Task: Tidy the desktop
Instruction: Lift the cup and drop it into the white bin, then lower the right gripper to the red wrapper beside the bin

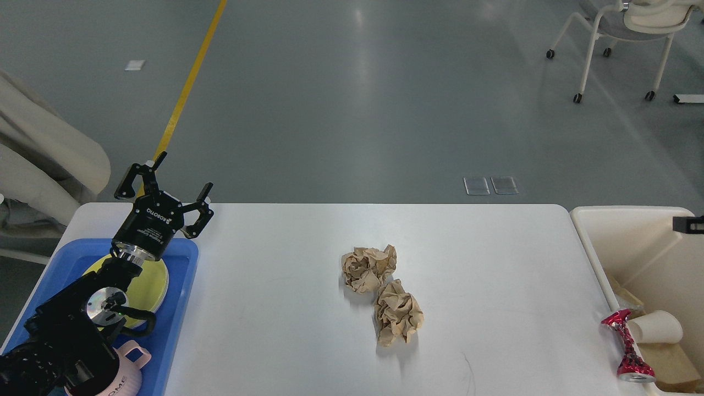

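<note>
The white desktop (286,330) holds two crumpled brown paper balls, one (367,268) just behind the other (397,319), near its middle. A crushed red can (627,345) lies at the desktop's right edge against the cream bin (591,242). A white paper cup (657,327) lies on its side inside the bin. My left gripper (184,173) is open and empty, held above the far end of the blue tray (184,286). Only a small black tip of my right gripper (688,224) shows at the right edge, above the bin.
The blue tray at the left holds a yellow plate (157,280) and a pink cup (124,374), partly hidden by my left arm. The bin holds brown paper scraps (668,368). A white wheeled chair (632,33) stands on the floor far right.
</note>
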`<action>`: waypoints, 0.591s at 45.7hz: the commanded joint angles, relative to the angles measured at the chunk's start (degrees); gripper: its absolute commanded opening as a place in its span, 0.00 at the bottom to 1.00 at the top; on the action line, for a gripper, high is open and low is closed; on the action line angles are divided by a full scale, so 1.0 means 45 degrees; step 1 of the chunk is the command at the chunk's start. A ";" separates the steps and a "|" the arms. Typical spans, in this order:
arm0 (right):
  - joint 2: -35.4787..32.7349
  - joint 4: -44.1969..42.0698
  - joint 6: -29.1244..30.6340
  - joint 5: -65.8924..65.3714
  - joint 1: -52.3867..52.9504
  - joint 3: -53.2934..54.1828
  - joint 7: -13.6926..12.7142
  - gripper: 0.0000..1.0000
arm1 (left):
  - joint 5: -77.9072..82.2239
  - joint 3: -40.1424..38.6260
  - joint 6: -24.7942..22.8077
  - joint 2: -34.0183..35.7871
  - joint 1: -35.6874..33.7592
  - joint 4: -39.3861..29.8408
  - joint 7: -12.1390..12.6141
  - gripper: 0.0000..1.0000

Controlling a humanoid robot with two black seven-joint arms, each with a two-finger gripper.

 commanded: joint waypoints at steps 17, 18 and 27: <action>-0.1192 1.4372 0.9642 -0.1685 1.8427 -0.2321 0.0299 1.00 | 0.0000 -0.0001 -0.0001 0.0020 -0.0001 0.0000 0.0000 1.00; -0.1213 1.4572 1.0293 -0.1568 1.8568 -0.1984 0.0299 1.00 | 0.0000 -0.0020 -0.0001 0.0020 -0.0001 0.0000 0.0000 1.00; -0.2149 1.5393 1.0568 0.0132 1.8785 -0.0125 0.0280 1.00 | 0.0000 -0.0020 -0.0001 0.0020 -0.0001 0.0000 0.0000 1.00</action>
